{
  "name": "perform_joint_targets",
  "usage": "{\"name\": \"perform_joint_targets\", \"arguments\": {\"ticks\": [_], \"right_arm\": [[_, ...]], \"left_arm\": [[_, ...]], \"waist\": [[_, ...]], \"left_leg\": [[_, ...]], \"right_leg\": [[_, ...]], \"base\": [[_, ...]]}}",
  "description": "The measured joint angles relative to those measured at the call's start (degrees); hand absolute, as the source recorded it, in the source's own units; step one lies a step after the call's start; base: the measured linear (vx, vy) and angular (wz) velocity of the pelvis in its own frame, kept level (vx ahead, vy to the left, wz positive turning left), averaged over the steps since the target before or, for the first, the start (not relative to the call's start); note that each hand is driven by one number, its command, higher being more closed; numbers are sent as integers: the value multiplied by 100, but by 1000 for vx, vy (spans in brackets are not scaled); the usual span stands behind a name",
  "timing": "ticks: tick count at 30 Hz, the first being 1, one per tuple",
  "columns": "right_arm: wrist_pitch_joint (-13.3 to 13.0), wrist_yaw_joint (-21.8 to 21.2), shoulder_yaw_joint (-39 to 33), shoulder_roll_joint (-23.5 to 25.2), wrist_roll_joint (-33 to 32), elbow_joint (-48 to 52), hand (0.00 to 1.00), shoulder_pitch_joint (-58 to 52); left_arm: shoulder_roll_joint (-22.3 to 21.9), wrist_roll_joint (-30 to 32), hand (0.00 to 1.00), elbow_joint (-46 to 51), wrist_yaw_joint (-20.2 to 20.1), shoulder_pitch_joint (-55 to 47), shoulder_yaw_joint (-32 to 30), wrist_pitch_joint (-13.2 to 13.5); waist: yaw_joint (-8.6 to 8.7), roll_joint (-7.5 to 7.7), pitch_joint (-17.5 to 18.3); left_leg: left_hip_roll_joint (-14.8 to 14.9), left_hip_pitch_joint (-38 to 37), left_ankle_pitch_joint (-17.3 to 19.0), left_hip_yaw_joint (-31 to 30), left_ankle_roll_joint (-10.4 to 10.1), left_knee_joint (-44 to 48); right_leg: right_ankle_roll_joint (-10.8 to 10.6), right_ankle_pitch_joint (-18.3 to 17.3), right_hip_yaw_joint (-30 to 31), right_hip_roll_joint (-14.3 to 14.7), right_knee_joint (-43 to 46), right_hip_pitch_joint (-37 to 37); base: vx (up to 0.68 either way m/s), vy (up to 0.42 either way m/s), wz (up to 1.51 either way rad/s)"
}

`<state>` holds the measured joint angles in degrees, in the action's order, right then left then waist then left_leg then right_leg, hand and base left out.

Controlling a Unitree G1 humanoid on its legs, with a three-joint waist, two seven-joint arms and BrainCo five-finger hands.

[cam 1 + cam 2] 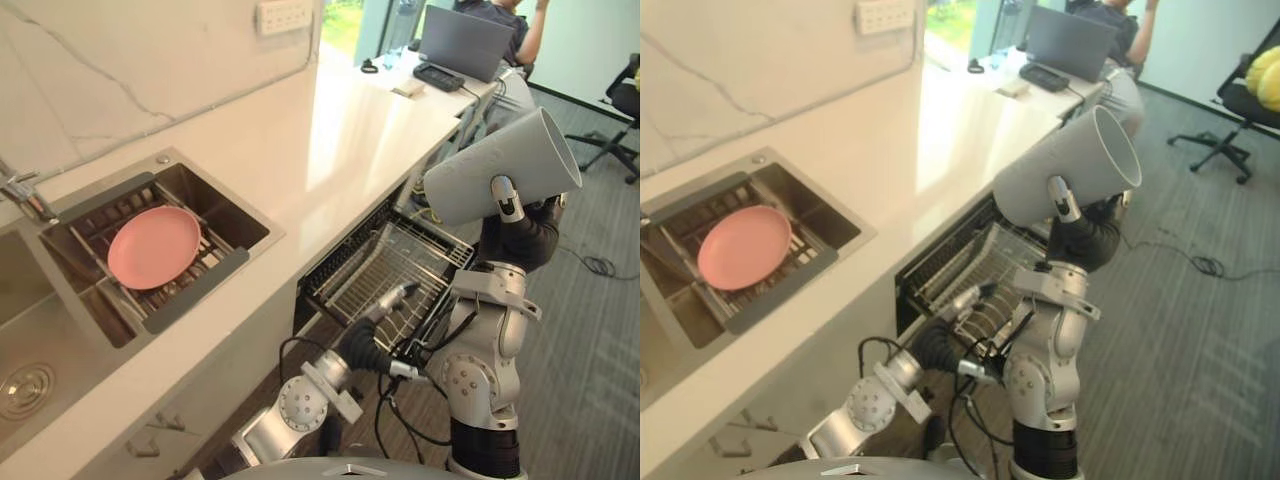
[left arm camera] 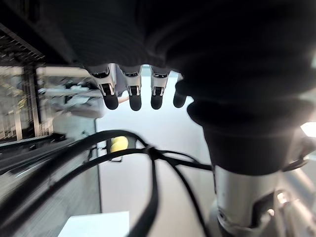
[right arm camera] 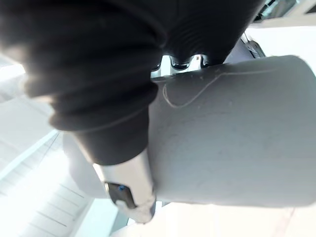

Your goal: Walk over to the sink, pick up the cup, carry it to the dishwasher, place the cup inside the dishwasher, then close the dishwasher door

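The cup (image 1: pixel 500 165) is off the counter, clasped in the right hand (image 1: pixel 508 200) at about 2 o'clock in the left eye view. It is tilted, with its mouth toward 2 o'clock. Most of that hand's fingers are hidden behind the grey wall, and one silver, dark-tipped digit lies across the near side. The right wrist view shows the same digit pressed against the cup, with other fingertips just peeking past the dark cover. The right eye view catches a sliver of the cup's inside, and so does the left eye view.

The left hand (image 1: pixel 393 298) sits at 4 o'clock over the pulled-out dishwasher rack (image 1: pixel 372 262). Its own wrist view shows the fingers (image 2: pixel 131 94) straight and holding nothing. They are not touching the wire.

At 9 o'clock the sink (image 1: pixel 225 215) holds a pink plate (image 1: pixel 153 246), and its nearer basin is cut off by the edge. At 1 o'clock a person (image 1: pixel 505 22) sits behind a laptop (image 1: pixel 465 40), partly out of view.
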<state>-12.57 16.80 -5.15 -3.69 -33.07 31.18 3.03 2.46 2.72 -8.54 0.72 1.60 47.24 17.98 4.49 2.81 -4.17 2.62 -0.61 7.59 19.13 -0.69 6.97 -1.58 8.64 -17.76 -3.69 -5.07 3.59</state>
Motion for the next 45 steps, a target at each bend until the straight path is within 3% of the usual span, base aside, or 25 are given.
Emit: {"name": "perform_joint_targets", "arguments": {"ticks": [4, 8, 14, 17, 21, 26, 31, 35, 41, 45], "right_arm": [[59, -84, -601, -416, 278, -99, 100, -62], [102, -188, -1182, -741, 467, -408, 100, -66], [388, -382, -1517, -932, 1300, -1206, 100, -51], [654, -358, -1592, -1050, 1673, -1581, 100, -17], [942, -131, -1602, -1331, 1994, -2157, 100, 419], [1240, 96, -1599, -1499, 2005, -2929, 100, 837], [1366, 114, -1595, -1600, 2009, -3655, 100, 1131], [1437, 29, -1583, -1927, 1998, -4230, 100, 1341], [1467, -444, -1500, -2521, 2000, -5270, 100, 1867], [1470, -702, -1270, -2732, 2002, -5835, 100, 2141]], "left_arm": [[14, -30, 0, -1095, -97, -43, -181, -360], [165, -26, 0, -1696, 69, -169, -859, -413], [483, 406, 0, -2989, 846, -412, -2238, -332], [653, 762, 0, -3406, 1325, -600, -2846, -257], [703, 1120, 0, -3527, 1896, -579, -3436, -172], [596, 1174, 0, -3478, 2372, -410, -3879, -228], [286, 1393, 0, -3472, 2387, -322, -4269, -493], [254, 1396, 0, -3348, 2378, -236, -4278, -498], [167, 1398, 0, -3351, 2262, -150, -4433, -574], [161, 1395, 0, -3353, 2253, -103, -4438, -575]], "waist": [[159, -8, -153], [220, -72, -348], [182, -138, -629], [144, -170, -823], [24, -268, -1271], [-118, -307, -1559], [-136, -337, -1756], [-173, -399, -1883], [-254, -578, -2025], [-258, -600, -2046]], "left_leg": [[-4, 179, 5, 43, 7, 9], [0, 254, 15, -21, -7, 97], [-19, 363, 48, -116, 44, 93], [-21, 457, 26, -204, 60, 119], [-29, 698, 24, -319, 68, 285], [-82, 987, -43, -428, 130, 359], [-129, 1243, -88, -536, 175, 428], [-131, 1375, -89, -628, 184, 501], [-129, 1582, -136, -684, 190, 595], [-139, 1644, -167, -790, 184, 610]], "right_leg": [[-15, 16, 23, -7, 2, 202], [83, 108, 10, -8, 40, 276], [55, 102, -45, -41, 2, 283], [52, 101, -147, -52, 8, 355], [55, 170, -197, -79, 38, 475], [41, 248, -196, -133, 39, 688], [-12, 307, -181, -199, 40, 856], [-13, 307, -178, -205, 39, 897], [16, 328, -187, -204, 41, 1040], [19, 330, -231, -205, 40, 1056]], "base": [[22, 16, -7], [77, 6, 3], [-19, 13, 9], [8, -7, 13], [-25, -7, 12], [-26, 15, 14], [-15, 26, 11], [-37, -3, 10], [-20, -17, 4], [-21, -10, 10]]}}
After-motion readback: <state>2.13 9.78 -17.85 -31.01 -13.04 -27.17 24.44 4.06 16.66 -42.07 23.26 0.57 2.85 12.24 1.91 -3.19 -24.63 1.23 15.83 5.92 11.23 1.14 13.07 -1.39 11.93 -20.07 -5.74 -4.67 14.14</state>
